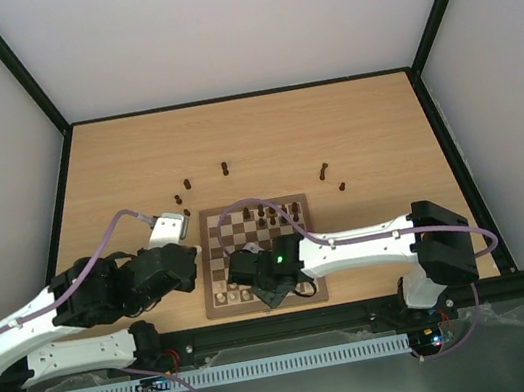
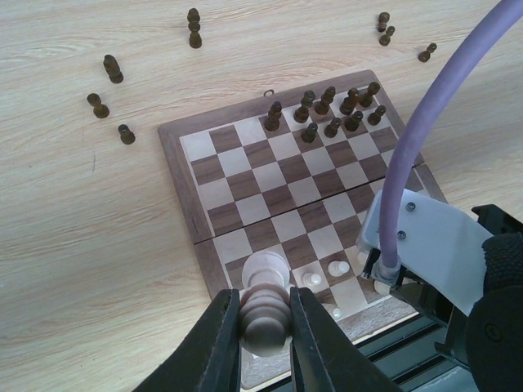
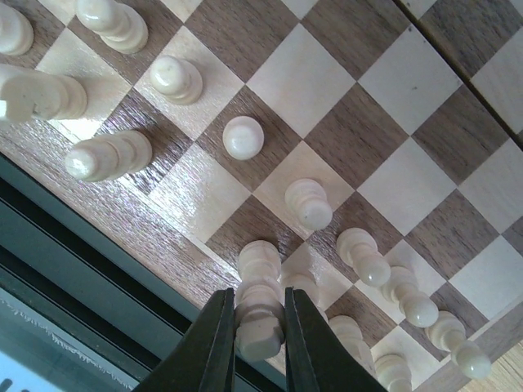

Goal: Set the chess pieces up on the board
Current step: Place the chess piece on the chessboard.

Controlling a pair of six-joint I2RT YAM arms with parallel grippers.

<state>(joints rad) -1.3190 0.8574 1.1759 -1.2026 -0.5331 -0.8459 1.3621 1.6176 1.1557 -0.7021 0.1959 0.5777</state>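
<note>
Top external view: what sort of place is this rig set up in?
Probably a lab test cell, not a home: plain white walls and black frame posts box in a light wood tabletop, with a chessboard at its near edge.

The board (image 2: 173,167) is laid flat and opened out on the worktop (image 2: 73,245), with a seam seen across its middle. Its dark brown and cream squares are framed by a mid-brown border. About nine dark brown chess pieces (image 2: 333,126) are stood upright in two short rows at its far edge, crowded towards the right corner. The remaining few are scattered off the board, beyond it: some towards the far left, some towards the far right.
</note>
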